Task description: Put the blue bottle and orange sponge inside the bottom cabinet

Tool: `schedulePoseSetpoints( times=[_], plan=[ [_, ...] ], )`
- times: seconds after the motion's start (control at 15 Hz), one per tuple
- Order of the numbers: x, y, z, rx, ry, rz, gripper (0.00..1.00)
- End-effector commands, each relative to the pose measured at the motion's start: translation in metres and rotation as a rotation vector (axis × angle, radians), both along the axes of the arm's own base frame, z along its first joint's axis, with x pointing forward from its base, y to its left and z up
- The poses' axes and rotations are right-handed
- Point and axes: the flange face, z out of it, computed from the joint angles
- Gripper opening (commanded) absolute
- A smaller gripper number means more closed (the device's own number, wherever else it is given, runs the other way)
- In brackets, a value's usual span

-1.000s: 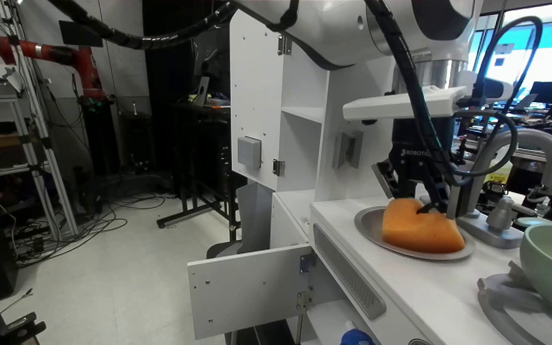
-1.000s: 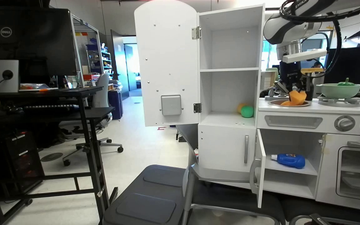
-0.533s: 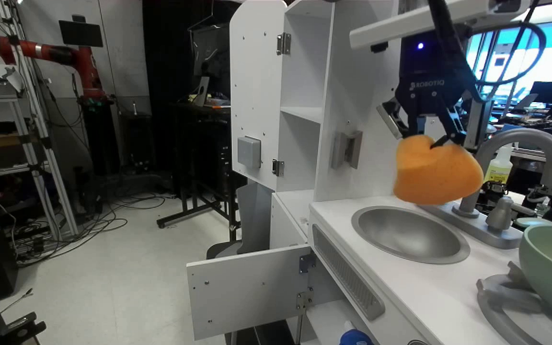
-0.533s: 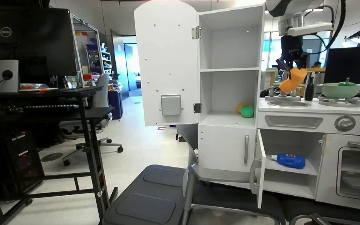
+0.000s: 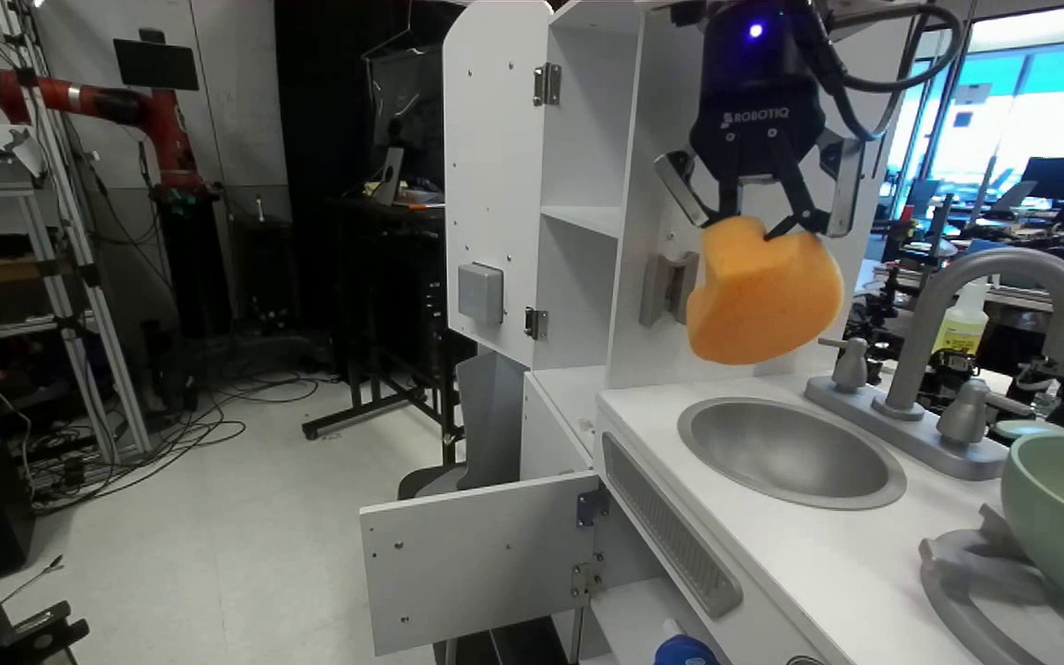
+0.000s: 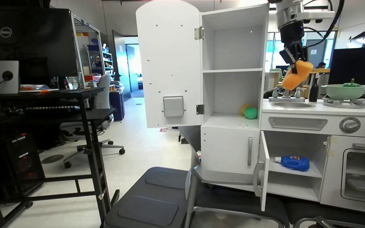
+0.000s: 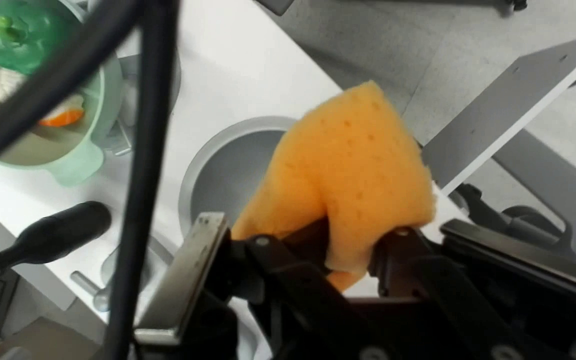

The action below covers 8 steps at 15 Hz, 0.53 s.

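“Starting from the left, I can read DELL on the black monitor (image 6: 36,47). What comes after that?”

“A white door (image 5: 477,573) standing open, and beside it the bottom cabinet (image 6: 291,190). The blue bottle (image 6: 293,162) is in there, lying on its side on the upper shelf (image 6: 314,173), white cap toward the door. There’s a small label on it, too tiny to make out.”

“And the next bit of writing?”

“ROBOTIQ, in pale letters across the black gripper (image 5: 743,229). The arm (image 6: 287,14) reaches down from overhead, its lower end close to upright with a slight lean, so the gripper points down at the countertop (image 5: 846,563).”

“What are the fingers (image 5: 843,189) doing?”

“They’re clamped tight on the orange sponge (image 5: 763,300), which creases where the tips pinch its upper edge. The rest of it bulges out underneath, up in the air above the countertop, near the sink (image 5: 800,462).”

“Anything to read further right?”

“Behind the curve of the grey faucet (image 5: 918,351) there’s a bottle with a yellow label (image 5: 961,323). It has print on it, but that’s a blur from where I stand.”

“And on past that?”

“A pale green pot (image 6: 344,94) on a grey burner (image 6: 344,103), with a green pepper (image 6: 351,83) poking up over its rim.”
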Motion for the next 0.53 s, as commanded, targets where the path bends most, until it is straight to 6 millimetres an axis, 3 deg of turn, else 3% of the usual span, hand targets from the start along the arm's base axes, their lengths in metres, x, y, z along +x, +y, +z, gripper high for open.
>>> schedulePoseSetpoints(
  times=[0.0,0.13,0.47],
  plan=[
    [-0.028,0.027,-0.006,0.028,0.115,0.171,0.02],
    [-0.042,0.046,-0.012,0.029,0.182,0.261,0.02],
    [-0.084,0.062,-0.021,0.007,0.317,0.455,0.02]
  ],
)
